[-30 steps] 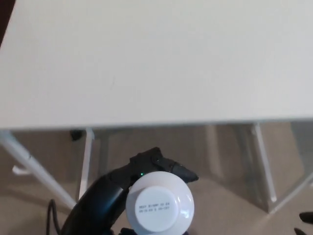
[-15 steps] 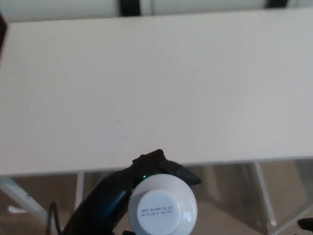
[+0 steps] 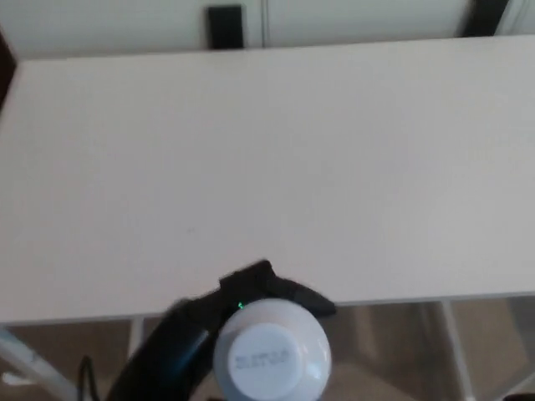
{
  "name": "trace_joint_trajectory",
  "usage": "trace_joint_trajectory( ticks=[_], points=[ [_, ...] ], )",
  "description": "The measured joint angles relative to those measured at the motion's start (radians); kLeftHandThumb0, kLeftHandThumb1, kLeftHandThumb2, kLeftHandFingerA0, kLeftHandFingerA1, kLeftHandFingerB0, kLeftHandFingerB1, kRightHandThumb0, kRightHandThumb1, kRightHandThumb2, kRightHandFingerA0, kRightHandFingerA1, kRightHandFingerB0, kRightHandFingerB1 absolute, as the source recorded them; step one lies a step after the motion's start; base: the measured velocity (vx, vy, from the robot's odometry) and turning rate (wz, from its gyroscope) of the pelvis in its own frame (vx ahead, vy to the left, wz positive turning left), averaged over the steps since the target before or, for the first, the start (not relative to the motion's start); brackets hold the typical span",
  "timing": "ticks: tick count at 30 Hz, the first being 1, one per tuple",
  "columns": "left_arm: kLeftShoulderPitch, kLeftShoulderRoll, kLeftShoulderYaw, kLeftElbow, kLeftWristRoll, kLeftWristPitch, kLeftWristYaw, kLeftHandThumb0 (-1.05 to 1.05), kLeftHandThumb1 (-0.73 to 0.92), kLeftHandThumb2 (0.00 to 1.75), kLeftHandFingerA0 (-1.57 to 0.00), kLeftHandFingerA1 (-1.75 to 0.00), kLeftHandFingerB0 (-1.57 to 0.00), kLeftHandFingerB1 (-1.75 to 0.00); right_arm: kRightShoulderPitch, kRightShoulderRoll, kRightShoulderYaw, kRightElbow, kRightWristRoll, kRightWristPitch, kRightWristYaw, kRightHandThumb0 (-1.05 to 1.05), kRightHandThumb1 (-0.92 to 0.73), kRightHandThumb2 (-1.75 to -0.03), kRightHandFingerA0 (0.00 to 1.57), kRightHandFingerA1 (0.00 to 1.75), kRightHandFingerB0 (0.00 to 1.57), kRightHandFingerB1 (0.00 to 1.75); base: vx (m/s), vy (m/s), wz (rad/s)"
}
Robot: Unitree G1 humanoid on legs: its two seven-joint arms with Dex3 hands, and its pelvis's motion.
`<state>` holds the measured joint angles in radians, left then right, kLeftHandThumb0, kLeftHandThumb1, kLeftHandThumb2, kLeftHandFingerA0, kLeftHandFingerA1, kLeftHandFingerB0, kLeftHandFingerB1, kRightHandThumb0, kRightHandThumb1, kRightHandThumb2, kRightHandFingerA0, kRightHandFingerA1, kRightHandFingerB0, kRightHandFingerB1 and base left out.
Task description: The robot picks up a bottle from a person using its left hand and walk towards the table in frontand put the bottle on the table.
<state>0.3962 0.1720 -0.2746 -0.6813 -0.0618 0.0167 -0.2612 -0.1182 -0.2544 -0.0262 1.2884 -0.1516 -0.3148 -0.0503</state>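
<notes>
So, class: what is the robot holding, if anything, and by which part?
The left hand holds a white bottle, with its fingers around the body below the cap. The bottle's top hides the exact contact.

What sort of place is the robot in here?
Probably an indoor office or lab: a large plain white table, beige floor under it, pale wall panels behind. The left robot hand holds a bottle.

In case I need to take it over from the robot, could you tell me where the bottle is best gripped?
I'd take the bottle by its white cap and shoulder, from above or from the robot's right: it is upright with its top exposed, while the left hand wraps its left and far sides.
</notes>
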Motion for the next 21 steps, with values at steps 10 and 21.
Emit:
trace_joint_trajectory(
  ticks=[10,21],
  points=[
    [-0.263,-0.064,0.141,0.064,-0.04,0.121,0.027,-0.12,0.82,0.78,-1.09,-1.32,-0.75,-1.08,0.06,-0.003,0.016,0.002,-0.004,-0.001,0.005,-0.49,-0.63,-0.59,0.54,0.43,0.56,0.41,0.02,0.086,-0.06],
    [-0.47,-0.108,0.191,0.272,-0.038,0.249,0.075,-0.05,0.84,0.77,-1.06,-1.39,-0.71,-1.07,0.09,0.009,0.027,0.0,-0.008,-0.008,0.008,-0.47,-0.51,-0.91,0.54,0.61,0.43,0.53,0.02,0.1,0.06]
  ],
)
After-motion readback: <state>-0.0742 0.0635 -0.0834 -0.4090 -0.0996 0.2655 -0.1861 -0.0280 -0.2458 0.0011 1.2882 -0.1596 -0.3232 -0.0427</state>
